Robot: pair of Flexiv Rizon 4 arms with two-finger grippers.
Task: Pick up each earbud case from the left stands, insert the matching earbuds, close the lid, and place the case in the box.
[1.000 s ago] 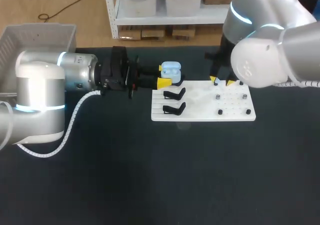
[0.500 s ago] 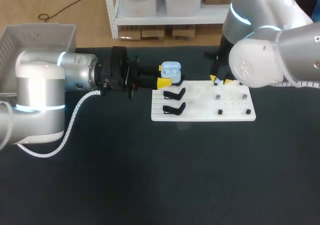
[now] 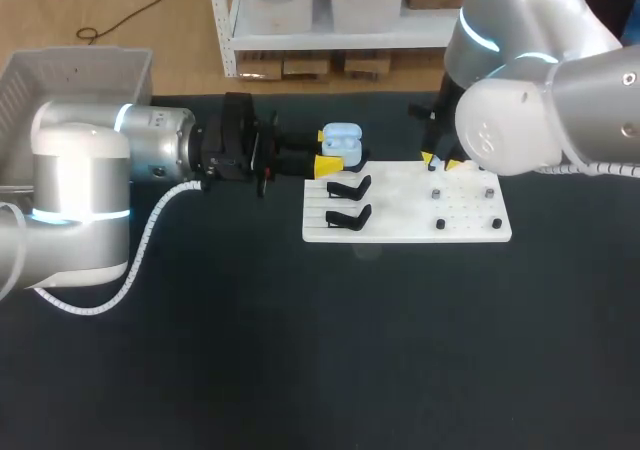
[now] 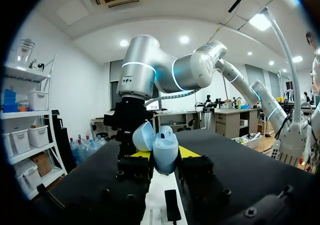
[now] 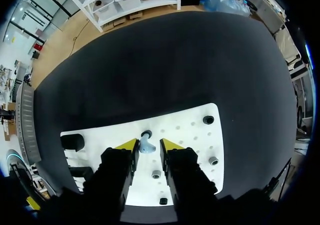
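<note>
Case [image 4: 165,146], glossy rounded blue, sits clamped in left tool [image 4: 164,154]; right tool [image 5: 149,145] grips pale earbud [image 5: 145,145].

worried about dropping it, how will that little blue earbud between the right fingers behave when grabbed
The earbud looks tiny, so it is probably very light and stiff. Its rounded shell may slip or twist between the right gripper's fingers. It is gripped at the white board, so a sideways nudge could tip it.

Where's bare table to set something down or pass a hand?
Free: the wide table strip between the white board and the near edge, plus the board's middle between black stands and pegs. Crowded: the board's far edge, with left gripper, earbud case and right gripper.
</note>
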